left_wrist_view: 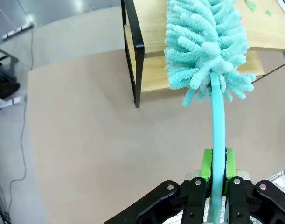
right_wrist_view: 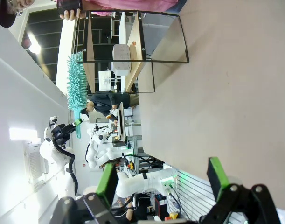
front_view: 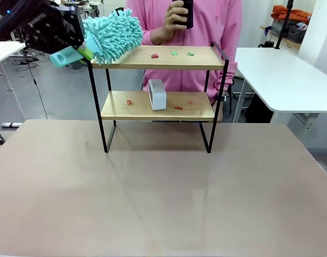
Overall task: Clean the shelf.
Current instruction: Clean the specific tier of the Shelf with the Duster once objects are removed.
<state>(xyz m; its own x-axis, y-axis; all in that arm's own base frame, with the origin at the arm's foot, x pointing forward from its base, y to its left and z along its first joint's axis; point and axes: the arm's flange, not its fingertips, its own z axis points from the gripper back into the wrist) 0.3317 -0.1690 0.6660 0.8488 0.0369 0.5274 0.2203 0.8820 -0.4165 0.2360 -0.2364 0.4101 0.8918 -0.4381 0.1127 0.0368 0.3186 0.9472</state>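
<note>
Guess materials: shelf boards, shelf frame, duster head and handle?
The shelf boards: light wood or wood-look laminate, matte, faint grain. The shelf frame: thin black bars, probably painted metal, slight sheen. The duster head: teal chenille-like microfibre, soft fuzzy fingers. The duster handle: smooth teal rod, likely plastic.

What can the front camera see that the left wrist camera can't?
Front camera's extras: a person in a pink top behind the shelf, a small white box on its lower board, and red scraps beside the box. Left wrist camera's extras: a close look at the left claw, its green pads pinching a thin handle. Both share: the fluffy teal duster at the shelf's top board, and the brown table.
</note>
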